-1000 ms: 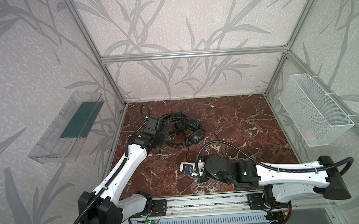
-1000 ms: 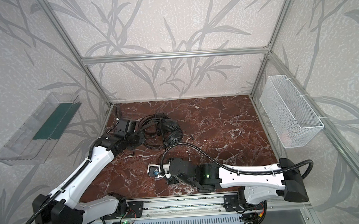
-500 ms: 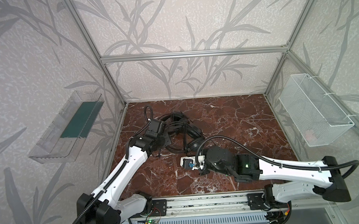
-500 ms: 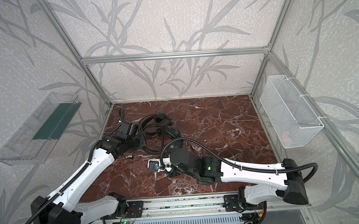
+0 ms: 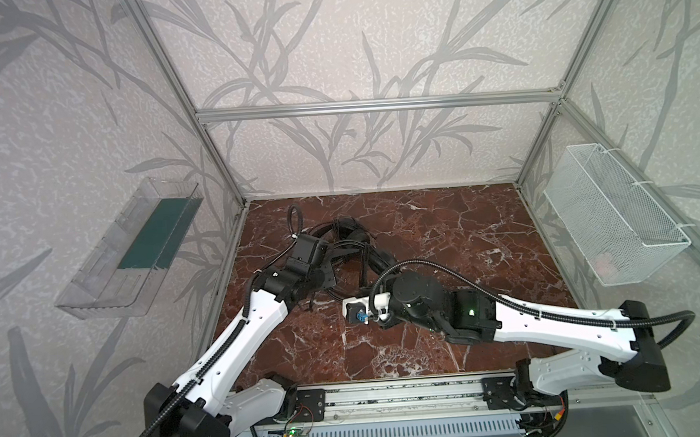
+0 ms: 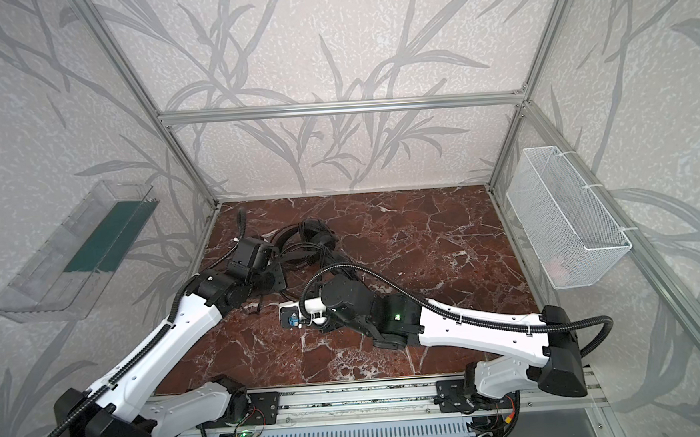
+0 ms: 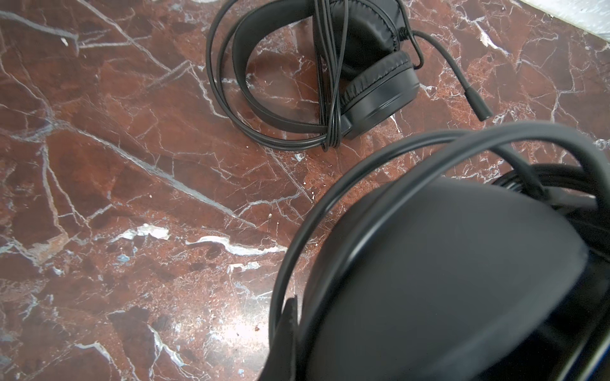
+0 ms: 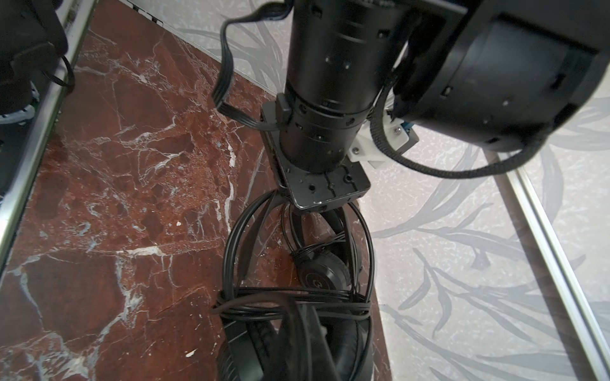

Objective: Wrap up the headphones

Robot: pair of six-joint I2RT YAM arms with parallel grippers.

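Two black headphones are in view. One lies on the marble (image 7: 132,165) with its cable wound round it (image 7: 373,76), at the back left in both top views (image 5: 345,238) (image 6: 312,238). The other headphones (image 8: 251,343) (image 7: 445,280) hang between my two grippers, cable turns (image 8: 290,305) crossing above the earcups. My left gripper (image 8: 330,217) (image 7: 297,330) is shut on the top of its wire headband (image 8: 234,244). My right gripper (image 8: 303,306) is shut on a strand of the cable at those turns. In both top views the right wrist hides the right gripper.
A clear plastic tray (image 5: 133,249) hangs on the left wall and a white mesh basket (image 5: 614,216) on the right wall. Aluminium frame posts stand at the corners. The arms' base rail (image 5: 392,396) runs along the front edge. The two arms almost meet at left centre.
My right arm has moved a little back and up towards the headphones. The left arm has barely moved.
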